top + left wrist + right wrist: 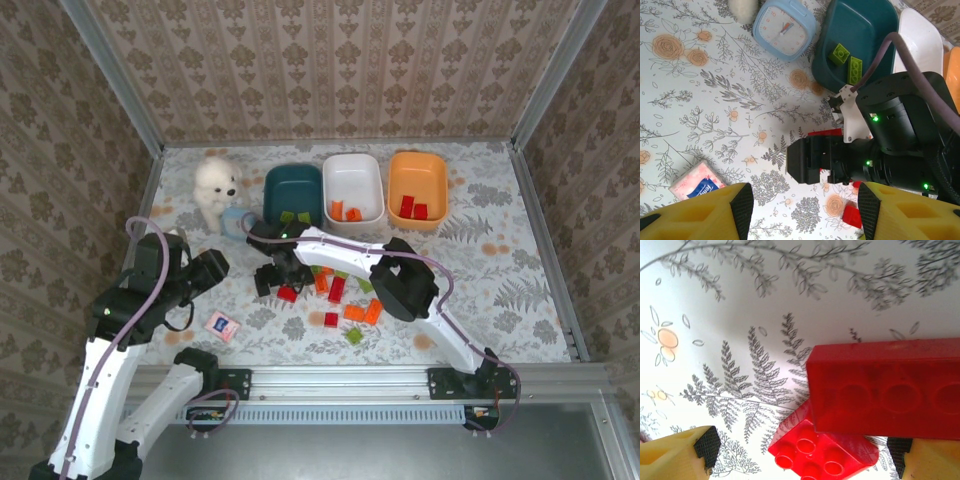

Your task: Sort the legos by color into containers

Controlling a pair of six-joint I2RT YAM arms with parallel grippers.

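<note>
Over the floral-print tablecloth (500, 260), ringed by patterned wallpaper walls (340, 70), I am holding my right arm stretched leftward, its right gripper (802, 457) spread wide over a red oblong plastic brick (885, 390) and a red square plastic brick (825, 450), my left gripper (805, 215) hovering unclenched nearby.

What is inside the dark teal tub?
Two light green bricks lie close together in the dark teal tub. The right arm and its cable cover one corner of the tub.
</note>
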